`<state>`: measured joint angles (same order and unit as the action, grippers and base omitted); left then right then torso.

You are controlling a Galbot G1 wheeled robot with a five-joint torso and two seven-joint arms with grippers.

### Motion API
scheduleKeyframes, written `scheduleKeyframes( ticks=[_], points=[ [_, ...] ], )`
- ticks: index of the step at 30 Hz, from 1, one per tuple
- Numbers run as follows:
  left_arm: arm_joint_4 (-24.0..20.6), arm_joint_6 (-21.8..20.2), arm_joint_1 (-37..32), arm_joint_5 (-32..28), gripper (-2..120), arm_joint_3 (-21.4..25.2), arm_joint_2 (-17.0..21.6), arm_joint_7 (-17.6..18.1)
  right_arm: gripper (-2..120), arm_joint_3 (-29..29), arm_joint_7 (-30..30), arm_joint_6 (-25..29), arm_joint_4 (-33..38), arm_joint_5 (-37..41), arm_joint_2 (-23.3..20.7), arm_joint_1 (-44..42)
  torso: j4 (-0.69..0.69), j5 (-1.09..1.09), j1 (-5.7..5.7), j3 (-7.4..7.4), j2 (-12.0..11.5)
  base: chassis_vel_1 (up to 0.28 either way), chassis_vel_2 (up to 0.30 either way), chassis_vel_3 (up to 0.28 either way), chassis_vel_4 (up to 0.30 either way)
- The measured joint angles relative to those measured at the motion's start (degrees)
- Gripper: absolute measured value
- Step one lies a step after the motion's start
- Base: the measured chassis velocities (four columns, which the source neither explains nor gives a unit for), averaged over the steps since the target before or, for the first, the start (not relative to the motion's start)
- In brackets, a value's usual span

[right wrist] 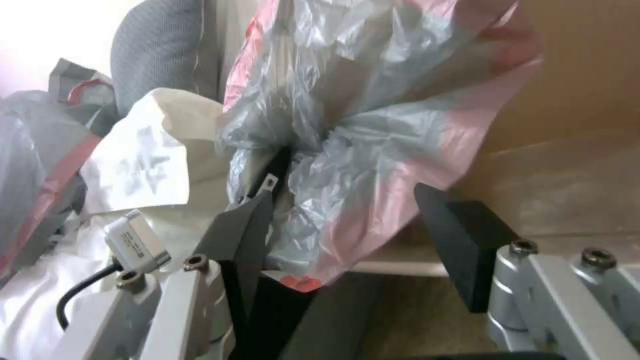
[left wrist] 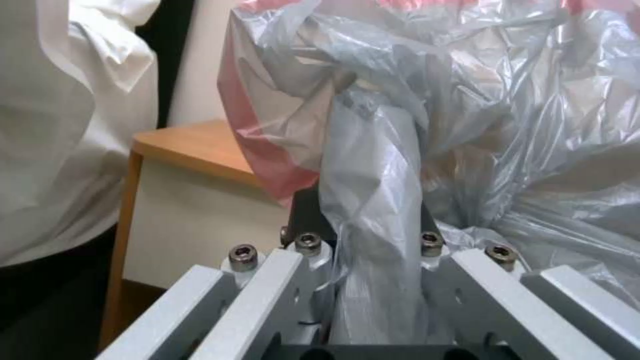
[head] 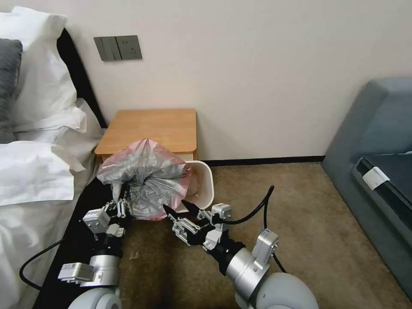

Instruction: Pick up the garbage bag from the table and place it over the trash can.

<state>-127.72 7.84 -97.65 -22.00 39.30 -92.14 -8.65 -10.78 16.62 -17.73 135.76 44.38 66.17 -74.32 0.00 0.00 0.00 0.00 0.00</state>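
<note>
The thin, crinkly grey plastic garbage bag with its pinkish tint (head: 148, 178) is up off the orange-brown wooden nightstand (head: 154, 126) and billowing in the air just in front of it, over the near-left side of the small cream-white plastic trash can (head: 204, 182). The bin is upright, its mouth facing up, and it stands on the carpet just right of the nightstand's near corner. The left gripper (head: 122, 199) is at the bag's near-left bottom, fingers pinched tight on a gathered twist of plastic; the left wrist view has that twist (left wrist: 373, 200) running right down between the jaws. The right gripper (head: 182, 208) is at the bag's near-right lower edge, jaws partly open, with the bag's pink hem (right wrist: 373, 185) hanging between them and lying against one black finger (right wrist: 250, 235).
</note>
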Motion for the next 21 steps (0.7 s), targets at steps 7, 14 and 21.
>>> scheduleKeyframes(
  ticks=[7,14,21],
  points=[
    [-0.29,0.11,-0.44,-0.01,9,0.26,0.0,0.0,58,-0.22,-0.03,-0.01,-1.19,-1.37,0.72,0.42,0.0,0.0,0.0,0.0,0.0,0.0,0.0,0.0,0.0],
    [-0.26,0.12,-0.25,-0.26,9,0.44,0.0,0.02,58,0.89,-0.14,0.14,0.83,-1.54,-0.48,-1.24,0.0,0.0,0.0,0.0,0.0,0.0,0.0,0.0,0.0],
    [-0.75,0.13,-0.3,-0.33,9,0.18,0.0,0.03,58,1.02,-0.18,0.42,0.27,-1.65,-0.26,-1.61,0.0,0.0,0.0,0.0,0.0,0.0,0.0,0.0,0.0]
  ],
)
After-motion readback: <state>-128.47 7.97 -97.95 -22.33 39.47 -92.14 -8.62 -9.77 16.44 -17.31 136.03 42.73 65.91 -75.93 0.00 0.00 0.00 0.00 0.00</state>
